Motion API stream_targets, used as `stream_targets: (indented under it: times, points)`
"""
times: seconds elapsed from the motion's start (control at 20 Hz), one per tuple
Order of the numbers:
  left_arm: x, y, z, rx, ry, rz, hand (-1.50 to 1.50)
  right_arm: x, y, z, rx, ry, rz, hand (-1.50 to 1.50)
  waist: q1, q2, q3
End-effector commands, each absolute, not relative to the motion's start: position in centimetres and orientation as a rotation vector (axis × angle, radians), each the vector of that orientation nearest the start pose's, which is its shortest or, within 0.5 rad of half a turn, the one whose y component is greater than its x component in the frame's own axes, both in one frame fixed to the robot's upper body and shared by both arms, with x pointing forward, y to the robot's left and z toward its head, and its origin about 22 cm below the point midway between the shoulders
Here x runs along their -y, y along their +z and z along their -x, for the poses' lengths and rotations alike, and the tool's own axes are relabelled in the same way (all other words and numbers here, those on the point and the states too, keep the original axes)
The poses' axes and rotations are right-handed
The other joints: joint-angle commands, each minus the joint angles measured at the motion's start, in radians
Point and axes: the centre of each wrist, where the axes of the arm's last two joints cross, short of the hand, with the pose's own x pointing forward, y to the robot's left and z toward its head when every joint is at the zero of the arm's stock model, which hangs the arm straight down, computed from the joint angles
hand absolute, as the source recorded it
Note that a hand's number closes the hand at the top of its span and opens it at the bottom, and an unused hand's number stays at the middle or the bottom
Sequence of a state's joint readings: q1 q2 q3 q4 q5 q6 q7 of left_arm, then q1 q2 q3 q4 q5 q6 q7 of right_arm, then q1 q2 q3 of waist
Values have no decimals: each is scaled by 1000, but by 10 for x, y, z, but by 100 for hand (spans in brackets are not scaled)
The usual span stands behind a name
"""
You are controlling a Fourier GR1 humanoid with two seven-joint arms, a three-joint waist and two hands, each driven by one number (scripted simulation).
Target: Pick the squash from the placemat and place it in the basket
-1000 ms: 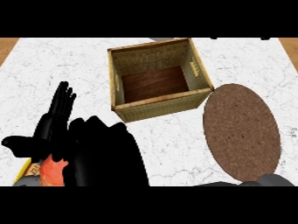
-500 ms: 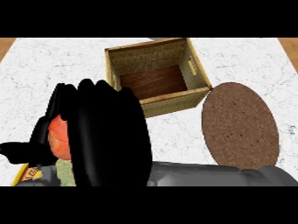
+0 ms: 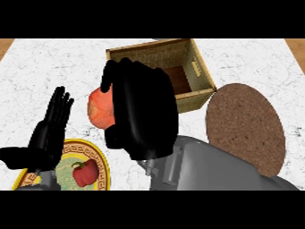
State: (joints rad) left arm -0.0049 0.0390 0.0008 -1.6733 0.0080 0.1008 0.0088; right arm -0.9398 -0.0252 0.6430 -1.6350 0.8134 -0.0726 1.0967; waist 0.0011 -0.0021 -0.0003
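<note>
The right hand (image 3: 140, 112) curls around the orange squash (image 3: 100, 108) just beside the basket (image 3: 151, 48); the left hand (image 3: 49, 132) rests open, fingers up, near the front left corner of the desk (image 3: 36, 71).

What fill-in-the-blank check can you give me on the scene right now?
The right hand curls round the orange ____.
The round brown board lies on the basket's ____ side.
The open left hand shows beside a placemat bearing a red ____.
Missing: squash; right; pepper.
</note>
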Motion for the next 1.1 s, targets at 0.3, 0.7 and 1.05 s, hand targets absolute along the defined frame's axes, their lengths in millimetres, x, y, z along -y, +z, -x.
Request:
stream_targets:
  times: [0.3, 0.7, 1.05]
  points:
    - [-222, 30, -244, 1675, 68, -83, 0, 8, 193, -287, 1548, 859, 888, 150, 3, 2, 0]
    - [-230, 27, -243, 1663, 49, -88, 0, 32, 159, -296, 1579, 803, 856, 150, 1, 1, 0]
    - [-218, 20, -240, 1673, 52, -79, 0, 56, 128, -325, 1502, 778, 846, 150, 2, 3, 0]
